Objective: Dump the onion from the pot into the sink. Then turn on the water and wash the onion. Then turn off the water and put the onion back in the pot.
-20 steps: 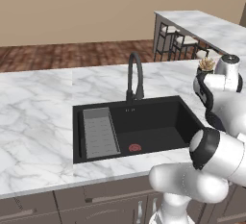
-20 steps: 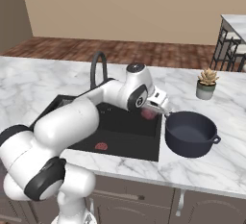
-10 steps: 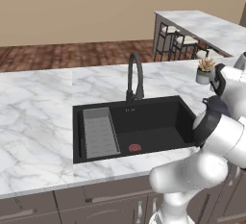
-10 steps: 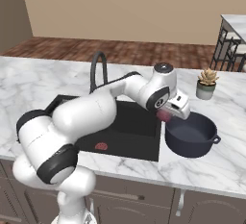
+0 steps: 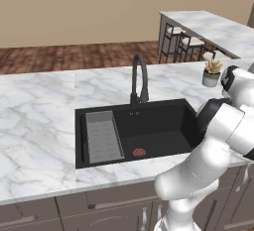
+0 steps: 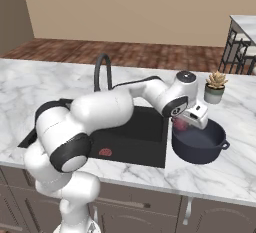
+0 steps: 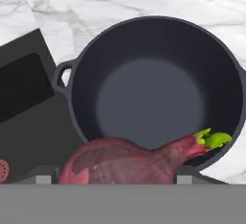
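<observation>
Setting: kitchen, white marble table [image 5: 39, 126] with a black sink [image 5: 163, 126] let into it; wood floor and tan wall behind.
Sink: dry, no stream under the black gooseneck faucet [image 5: 139, 79]; grey ribbed tray insert [image 5: 103, 137] at its left end, red drain [image 5: 139, 152] on the floor beside the insert.
Pot: dark navy pot [image 6: 199, 142] on the table just right of the sink, upright, nothing inside as the hand view looks down into it.
Onion: reddish-purple onion [image 7: 137, 163] with a green tip, up off the table, over the pot's rim on the side towards the sink.
Fingers: gripper [image 6: 186, 123] above that same rim, spread wide around the onion and carrying it, judging by the bulb lying right at the base of the hand view.
Planter: small pale planter [image 6: 215, 88] with a spiky plant, behind the pot, apart from it.
Progress: late stage, by the look of it. Tap off, sink without the onion, pot still upright.
Left to do: lower the onion past the rim, let go inside the pot.
</observation>
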